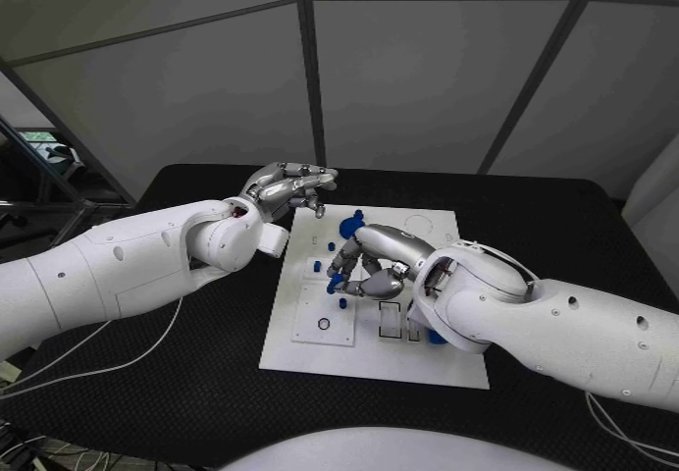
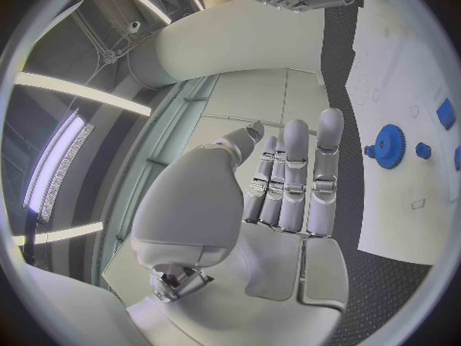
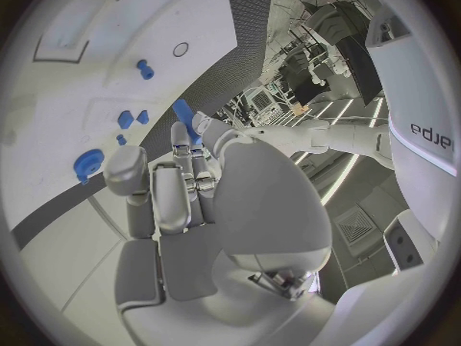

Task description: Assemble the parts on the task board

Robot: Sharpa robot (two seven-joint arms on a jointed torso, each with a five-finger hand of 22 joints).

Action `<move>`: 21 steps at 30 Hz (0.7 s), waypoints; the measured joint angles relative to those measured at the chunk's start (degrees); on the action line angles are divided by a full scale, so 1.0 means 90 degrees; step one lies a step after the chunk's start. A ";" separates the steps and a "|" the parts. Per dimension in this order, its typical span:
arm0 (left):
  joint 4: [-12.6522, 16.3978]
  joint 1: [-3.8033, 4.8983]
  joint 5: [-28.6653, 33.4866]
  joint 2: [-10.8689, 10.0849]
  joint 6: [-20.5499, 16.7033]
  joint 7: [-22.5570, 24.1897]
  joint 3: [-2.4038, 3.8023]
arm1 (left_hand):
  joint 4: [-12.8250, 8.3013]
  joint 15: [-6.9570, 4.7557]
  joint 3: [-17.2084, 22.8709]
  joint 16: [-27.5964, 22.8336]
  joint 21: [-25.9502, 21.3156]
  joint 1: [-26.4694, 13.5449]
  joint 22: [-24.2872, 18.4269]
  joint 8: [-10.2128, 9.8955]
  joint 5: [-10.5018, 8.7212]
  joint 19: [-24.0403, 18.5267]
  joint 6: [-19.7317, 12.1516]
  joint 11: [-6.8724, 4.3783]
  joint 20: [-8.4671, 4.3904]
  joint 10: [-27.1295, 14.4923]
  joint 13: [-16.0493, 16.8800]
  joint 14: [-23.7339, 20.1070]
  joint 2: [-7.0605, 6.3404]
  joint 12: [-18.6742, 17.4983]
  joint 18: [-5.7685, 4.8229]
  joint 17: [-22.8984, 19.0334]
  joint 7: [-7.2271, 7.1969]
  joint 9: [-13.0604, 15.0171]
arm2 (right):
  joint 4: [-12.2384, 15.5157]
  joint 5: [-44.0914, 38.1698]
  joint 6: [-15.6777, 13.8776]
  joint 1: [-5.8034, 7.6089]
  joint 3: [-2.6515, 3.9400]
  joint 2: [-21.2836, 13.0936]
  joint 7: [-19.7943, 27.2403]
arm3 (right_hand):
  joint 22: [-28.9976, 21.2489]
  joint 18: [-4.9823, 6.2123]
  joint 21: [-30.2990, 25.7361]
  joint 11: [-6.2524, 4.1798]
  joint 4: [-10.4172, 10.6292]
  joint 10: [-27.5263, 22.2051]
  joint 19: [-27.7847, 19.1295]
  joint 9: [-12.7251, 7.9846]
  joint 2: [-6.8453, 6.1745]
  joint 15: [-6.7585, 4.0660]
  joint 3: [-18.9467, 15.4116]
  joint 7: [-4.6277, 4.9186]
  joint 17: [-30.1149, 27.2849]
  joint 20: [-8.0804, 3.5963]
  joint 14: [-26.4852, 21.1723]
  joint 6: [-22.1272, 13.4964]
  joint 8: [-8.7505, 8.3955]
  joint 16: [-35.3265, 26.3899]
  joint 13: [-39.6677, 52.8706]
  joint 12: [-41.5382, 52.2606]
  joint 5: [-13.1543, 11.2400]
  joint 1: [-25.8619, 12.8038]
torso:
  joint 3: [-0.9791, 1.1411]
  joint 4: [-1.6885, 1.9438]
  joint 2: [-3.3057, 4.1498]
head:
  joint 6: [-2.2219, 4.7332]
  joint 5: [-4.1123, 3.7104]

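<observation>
While the right hand (image 1: 371, 272) hovers, a blue part (image 3: 185, 120) touches its fingers (image 3: 180, 150).

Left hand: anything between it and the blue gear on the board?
Nothing visible. The left hand hovers empty above the task board's far edge; the blue gear lies uncovered just past its fingers. The right hand is over the board's middle.

Robotics lab, grey partition panels (image 1: 410, 78) behind black table (image 1: 170, 392), another robot arm (image 3: 326, 138) beyond, ceiling strip lights (image 2: 77, 92)
</observation>
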 measured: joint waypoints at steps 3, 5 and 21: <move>0.0000 0.0000 0.0000 0.0018 0.0004 -0.0002 0.0000 | 0.0000 0.0000 0.0000 0.0000 0.0000 0.0000 0.0000 0.0000 0.0000 0.0000 0.0000 0.0000 0.0000 0.0000 0.0000 0.0000 0.0000 0.0000 0.0000 0.0000 0.0000 0.0000 | -0.0041 -0.0013 0.0005 -0.0005 -0.0125 0.0129 0.0069 | 0.0000 0.0000 0.0000 0.0000 0.0001 0.0000 0.0000 0.0000 0.0000 0.0000 0.0001 -0.0002 0.0000 0.0000 0.0000 -0.0002 -0.0010 0.0000 0.0000 0.0000 0.0000 0.0000 | -0.0001 0.0000 0.0000 | -0.0022 0.0033; 0.0000 0.0000 0.0000 0.0024 0.0008 -0.0003 0.0000 | 0.0000 0.0000 0.0000 0.0000 0.0000 0.0000 0.0000 0.0000 0.0000 0.0000 0.0000 0.0000 0.0000 0.0000 0.0000 0.0000 0.0000 0.0000 0.0000 0.0000 0.0000 0.0000 | -0.0104 -0.0031 0.0009 -0.0013 -0.0197 0.0196 0.0102 | 0.0000 0.0000 0.0000 0.0000 0.0017 0.0000 0.0000 0.0000 0.0000 0.0000 0.0016 -0.0010 -0.0010 0.0000 0.0000 -0.0010 -0.0008 0.0000 0.0000 0.0000 0.0000 0.0000 | -0.0001 -0.0001 -0.0001 | -0.0034 0.0052; -0.0030 0.0001 0.0000 0.0068 0.0035 -0.0009 0.0001 | 0.0000 0.0000 0.0000 0.0000 0.0000 0.0000 0.0001 0.0000 0.0000 0.0000 0.0000 0.0000 0.0000 0.0000 0.0000 0.0000 0.0000 0.0000 0.0000 0.0001 0.0000 0.0000 | -0.0542 -0.0264 0.0138 -0.0117 -0.0416 0.0523 0.0183 | -0.0019 0.0000 0.0000 0.0000 0.0016 0.0000 0.0000 0.0000 -0.0044 0.0000 0.0016 -0.0006 -0.0022 0.0000 0.0000 -0.0003 0.0013 0.0000 -0.0001 -0.0022 0.0033 -0.0042 | 0.0006 -0.0014 -0.0010 | -0.0085 0.0143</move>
